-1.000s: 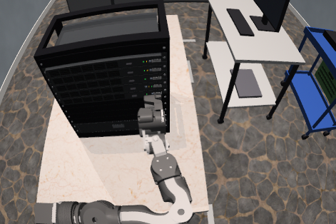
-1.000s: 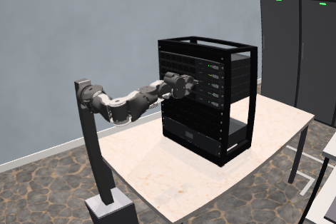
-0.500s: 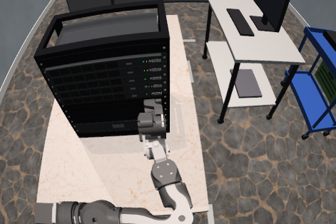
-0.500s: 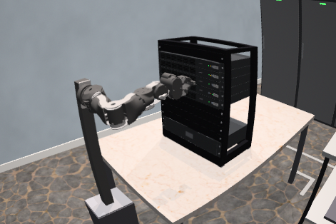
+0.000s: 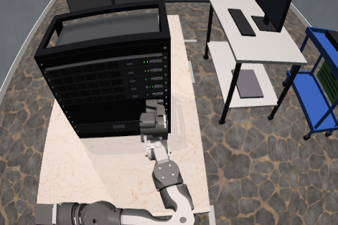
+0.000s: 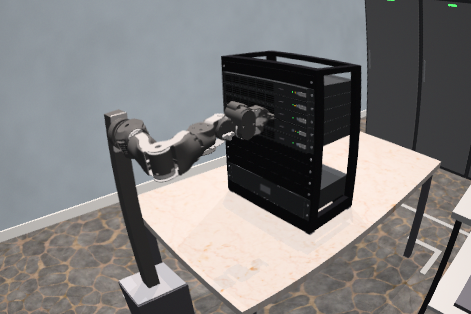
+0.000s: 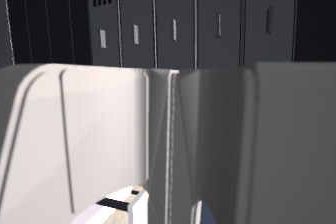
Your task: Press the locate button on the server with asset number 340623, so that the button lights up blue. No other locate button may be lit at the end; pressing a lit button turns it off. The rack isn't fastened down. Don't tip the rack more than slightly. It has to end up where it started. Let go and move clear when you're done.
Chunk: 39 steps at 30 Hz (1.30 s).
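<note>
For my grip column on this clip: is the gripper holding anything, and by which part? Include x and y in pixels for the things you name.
Nothing is held: the dark grey two-finger gripper [image 5: 155, 104] [image 6: 269, 116] [image 7: 181, 152] is shut, its fingers together with nothing between them.

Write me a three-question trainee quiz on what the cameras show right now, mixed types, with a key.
1. True or false: the hand is shut.
2. Multiple choice: where does the rack stand?
A. on the blue cart
B. on the stone-patterned floor
C. on the pale table
3. Fill in the blank: the small lights at the right end of the upper servers' fronts are mostly ____ in color.

Key: 1. true; 2. C; 3. green
</note>
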Each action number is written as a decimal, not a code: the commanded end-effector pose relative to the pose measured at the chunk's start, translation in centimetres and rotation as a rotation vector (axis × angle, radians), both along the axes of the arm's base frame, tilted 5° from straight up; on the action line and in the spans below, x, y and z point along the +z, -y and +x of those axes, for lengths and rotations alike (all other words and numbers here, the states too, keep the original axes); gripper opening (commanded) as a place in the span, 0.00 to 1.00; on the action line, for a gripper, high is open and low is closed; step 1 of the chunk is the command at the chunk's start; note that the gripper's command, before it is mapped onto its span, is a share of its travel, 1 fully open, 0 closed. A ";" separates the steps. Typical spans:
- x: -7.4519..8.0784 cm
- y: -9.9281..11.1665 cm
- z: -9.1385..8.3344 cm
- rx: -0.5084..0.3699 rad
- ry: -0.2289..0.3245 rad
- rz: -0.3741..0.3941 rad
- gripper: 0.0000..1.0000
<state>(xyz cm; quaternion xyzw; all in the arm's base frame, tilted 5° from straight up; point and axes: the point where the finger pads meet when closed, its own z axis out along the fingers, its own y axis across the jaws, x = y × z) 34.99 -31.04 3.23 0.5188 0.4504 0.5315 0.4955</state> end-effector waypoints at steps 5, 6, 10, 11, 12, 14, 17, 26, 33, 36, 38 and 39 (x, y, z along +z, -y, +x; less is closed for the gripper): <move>0.5 0.4 -0.2 -0.012 0.020 0.038 0.00; 0.5 0.4 -0.2 -0.014 0.023 0.049 0.00; 0.7 0.8 -0.4 -0.023 0.034 0.098 0.00; 0.7 0.9 -0.4 -0.026 0.037 0.112 0.00; 0.8 1.0 -0.5 -0.028 0.041 0.126 0.00; 0.9 1.2 -0.6 -0.034 0.048 0.157 0.00; 1.0 1.5 -0.7 -0.042 0.059 0.206 0.00; 1.3 2.3 -1.1 -0.059 0.086 0.340 0.00; 1.4 3.0 -1.4 -0.073 0.113 0.493 0.00; 1.3 3.2 -1.6 -0.076 0.124 0.563 0.00; 1.3 3.2 -1.6 -0.076 0.124 0.563 0.00; 1.3 3.3 -1.6 -0.077 0.127 0.587 0.00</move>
